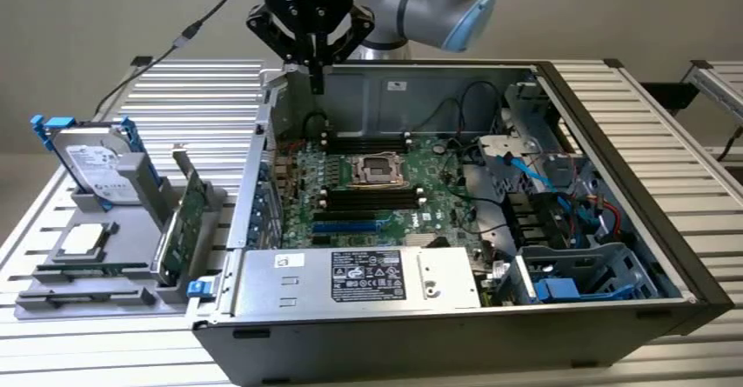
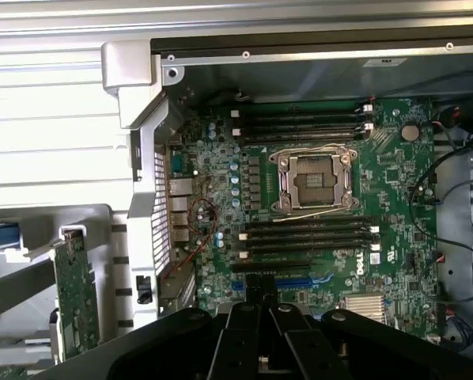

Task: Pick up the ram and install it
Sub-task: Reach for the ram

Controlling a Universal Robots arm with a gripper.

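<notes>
I read the tool (image 1: 315,76) as fully closed, with nothing between its fingers. It hangs over the open computer case (image 1: 406,343), above the motherboard (image 1: 371,191). The ram (image 1: 93,269) sits edge-up in the grey holder (image 1: 70,302) on the counter (image 1: 685,230), at the exterior view's left. It is near the upright expansion card (image 1: 186,217) and well apart from the tool.

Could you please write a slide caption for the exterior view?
Shut gripper poised over the open computer case and its motherboard; hard drive and expansion card stand at the exterior view's left.
</notes>
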